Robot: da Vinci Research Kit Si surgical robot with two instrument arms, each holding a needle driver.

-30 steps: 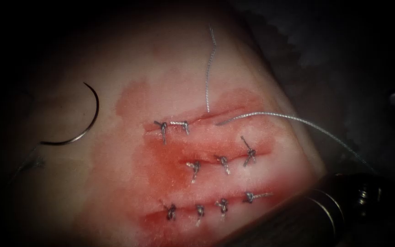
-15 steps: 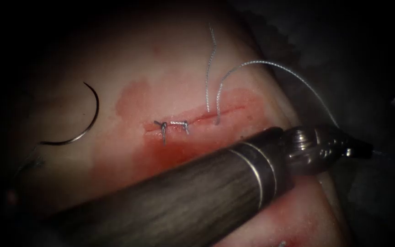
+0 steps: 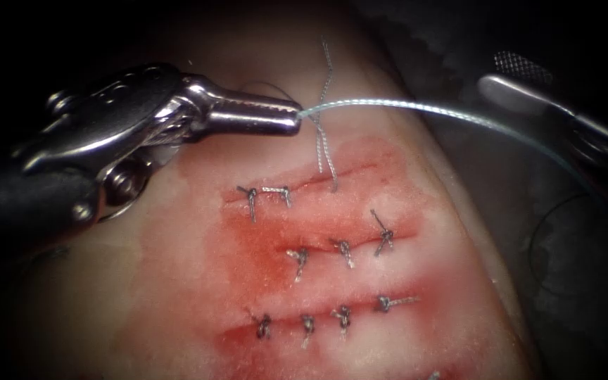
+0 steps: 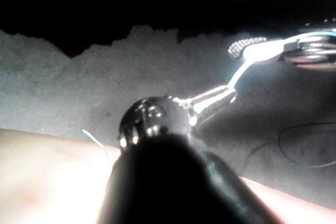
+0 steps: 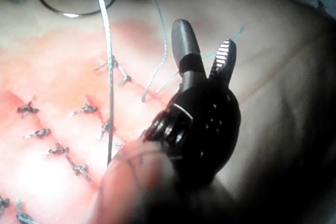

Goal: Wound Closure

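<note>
My left tool (image 3: 295, 117) reaches in from the left above the top cut, shut on the thread (image 3: 402, 105) at its jaw tips. From there one strand drops to the top cut (image 3: 346, 172), where the free thread tail stands up behind it, and a long strand runs right, past my right tool (image 3: 511, 76). That tool hovers off the tissue's right edge with its jaws (image 5: 206, 43) apart in a narrow V, nothing seen gripped. The curved needle (image 5: 68, 13) lies free on the tissue left of the cuts, held by neither tool. The left tool (image 4: 223, 95) points towards the right tool's toothed jaw.
The tissue (image 3: 177, 302) carries three cuts. The top one has two knotted stitches; the middle (image 3: 343, 250) and lower (image 3: 343, 317) ones are tied with several knots. Red fluid stains the area. Dark cloth (image 3: 571, 267) lies beyond the right edge.
The left tool swept from the lower right across the cuts to the upper left, drawing the thread up and straight. The right tool moved in from the right edge and its jaws narrowed.
</note>
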